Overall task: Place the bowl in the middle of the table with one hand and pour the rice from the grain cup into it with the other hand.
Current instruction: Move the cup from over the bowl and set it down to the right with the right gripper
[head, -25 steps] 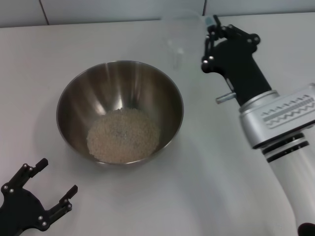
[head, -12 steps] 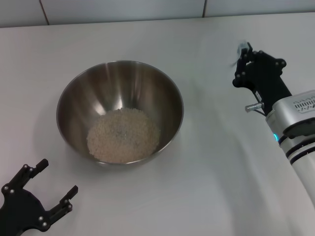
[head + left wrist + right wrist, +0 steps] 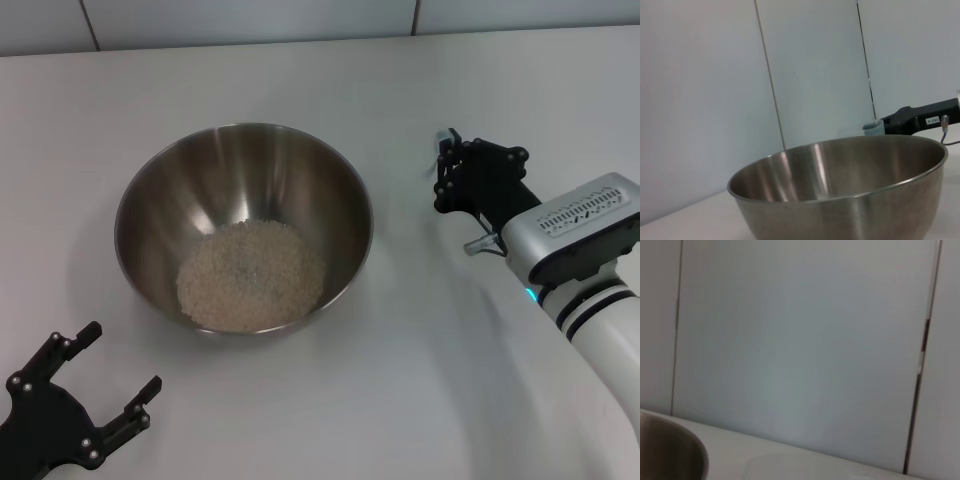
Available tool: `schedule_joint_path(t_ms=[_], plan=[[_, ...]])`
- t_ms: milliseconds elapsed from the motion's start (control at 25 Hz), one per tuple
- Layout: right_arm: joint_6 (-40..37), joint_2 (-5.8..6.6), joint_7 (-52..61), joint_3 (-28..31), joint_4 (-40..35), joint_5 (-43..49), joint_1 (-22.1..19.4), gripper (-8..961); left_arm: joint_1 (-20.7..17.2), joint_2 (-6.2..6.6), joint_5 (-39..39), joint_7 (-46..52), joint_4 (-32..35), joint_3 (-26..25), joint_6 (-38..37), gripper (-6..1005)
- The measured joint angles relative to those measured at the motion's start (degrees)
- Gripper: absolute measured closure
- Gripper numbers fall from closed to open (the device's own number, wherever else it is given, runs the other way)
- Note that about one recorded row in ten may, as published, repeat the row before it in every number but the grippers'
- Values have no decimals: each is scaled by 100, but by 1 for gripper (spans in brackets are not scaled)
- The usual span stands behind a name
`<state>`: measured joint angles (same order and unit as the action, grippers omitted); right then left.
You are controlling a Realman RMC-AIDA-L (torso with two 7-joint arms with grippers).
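The steel bowl (image 3: 300,170) stands mid-table (image 3: 420,380) with a pale mound of rice (image 3: 250,275) in its bottom. My right gripper (image 3: 446,168) is to the bowl's right, low over the table and pointing towards the bowl. It is shut on the grain cup (image 3: 442,150), of which only a pale bluish bit shows at its tips. In the left wrist view the cup (image 3: 873,128) appears as a short pale cylinder beyond the bowl's rim (image 3: 840,200). My left gripper (image 3: 120,358) rests open at the front left, apart from the bowl.
A tiled wall runs along the table's far edge (image 3: 250,35). The right wrist view shows that wall and a bit of the bowl's rim (image 3: 670,450). Bare tabletop lies in front of the bowl and to its right.
The right arm carried the cup away from above the bowl's far right rim, out to the right, then lower and nearer. Bowl, rice and left gripper have stayed put.
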<state>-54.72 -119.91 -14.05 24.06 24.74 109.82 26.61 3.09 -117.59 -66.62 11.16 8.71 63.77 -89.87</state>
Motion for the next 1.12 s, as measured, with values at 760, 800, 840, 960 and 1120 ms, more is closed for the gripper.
schedule_joint_path(t_ms=[760, 800, 840, 960, 1120], plan=[[591, 3, 2, -95, 0, 14, 230, 940, 16, 1, 0, 0, 18, 4, -4, 155], [584, 2, 2, -126, 34, 14, 210, 940, 16, 5, 0, 0, 18, 4, -4, 155], [584, 2, 2, -126, 34, 14, 210, 940, 16, 5, 0, 0, 18, 4, -4, 155], [561, 7, 2, -222, 100, 21, 178, 939, 16, 8, 0, 0, 14, 4, -4, 155], [583, 18, 2, -238, 123, 29, 157, 826, 16, 12, 0, 0, 6, 4, -4, 155]])
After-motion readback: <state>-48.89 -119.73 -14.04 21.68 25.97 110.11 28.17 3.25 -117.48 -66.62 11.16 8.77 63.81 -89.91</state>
